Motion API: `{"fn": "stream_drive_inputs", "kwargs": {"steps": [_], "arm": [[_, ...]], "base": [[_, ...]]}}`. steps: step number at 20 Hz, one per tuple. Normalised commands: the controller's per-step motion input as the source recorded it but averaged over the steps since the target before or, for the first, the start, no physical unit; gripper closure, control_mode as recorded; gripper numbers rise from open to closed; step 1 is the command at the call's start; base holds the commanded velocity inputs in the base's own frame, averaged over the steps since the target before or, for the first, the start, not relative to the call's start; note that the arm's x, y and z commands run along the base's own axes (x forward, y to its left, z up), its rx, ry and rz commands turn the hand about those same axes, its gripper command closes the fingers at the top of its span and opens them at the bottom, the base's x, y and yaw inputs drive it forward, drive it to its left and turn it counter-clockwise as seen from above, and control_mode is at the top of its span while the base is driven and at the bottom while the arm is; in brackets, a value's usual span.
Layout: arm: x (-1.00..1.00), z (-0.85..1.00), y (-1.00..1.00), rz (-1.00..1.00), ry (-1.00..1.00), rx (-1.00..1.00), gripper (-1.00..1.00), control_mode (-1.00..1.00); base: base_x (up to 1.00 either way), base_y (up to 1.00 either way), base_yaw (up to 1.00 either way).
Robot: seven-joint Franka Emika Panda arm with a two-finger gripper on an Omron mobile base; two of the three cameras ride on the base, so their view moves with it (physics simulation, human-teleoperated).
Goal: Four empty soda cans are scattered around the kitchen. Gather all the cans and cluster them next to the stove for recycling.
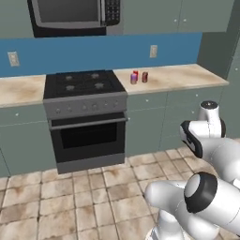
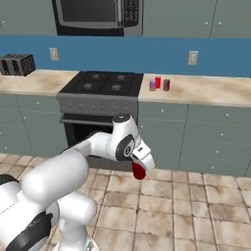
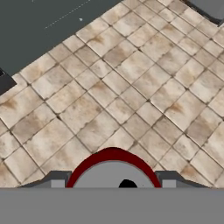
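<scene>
In the left base view, the black four-burner gas stove (image 1: 86, 86) with its steel front is seen against the far wall, under a steel-and-black microwave (image 1: 75, 14). On the beige marble counter (image 1: 187, 77) just to the right of the stove, three small upright soda cans are clustered: a purple can (image 1: 133, 78), a bright red can (image 1: 136, 74) behind it and a darker red can (image 1: 145, 77) beside them.

In the right base view, the same three cans are seen close together just right of the stove's edge. The white arm is folded low in front of the oven door, and a fourth red soda can (image 2: 139, 171) is held in the two-finger gripper (image 2: 141, 166) above the brown tiled floor (image 2: 196, 215), well apart from the counter. A dark toaster (image 2: 17, 64) stands far left on the counter.

In the hand view, the silvery top and red rim of the held can are seen between the finger tips, which are clamped on its sides, with floor tiles beyond.

Judged from here, the can could slip during the lift, since it is thin and smooth. The cluster could also be knocked over at set-down if the can is lowered too close to the three standing cans.
</scene>
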Motion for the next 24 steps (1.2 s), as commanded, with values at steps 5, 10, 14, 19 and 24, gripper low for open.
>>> {"fn": "stream_drive_inputs", "kwargs": {"steps": [5,10,14,19,24], "arm": [[0.00,0.00,0.00,0.00,0.00,0.00,1.00,1.00],[0.00,0.00,0.00,0.00,0.00,0.00,1.00,1.00],[0.00,0.00,0.00,0.00,0.00,0.00,1.00,1.00],[0.00,0.00,0.00,0.00,0.00,0.00,1.00,1.00],[0.00,0.00,0.00,0.00,0.00,0.00,1.00,1.00]], "base": [[0.51,-0.39,0.04],[0.56,-0.35,0.06],[0.64,-0.27,0.09],[0.66,-0.25,0.07],[0.60,-0.35,0.02]]}}
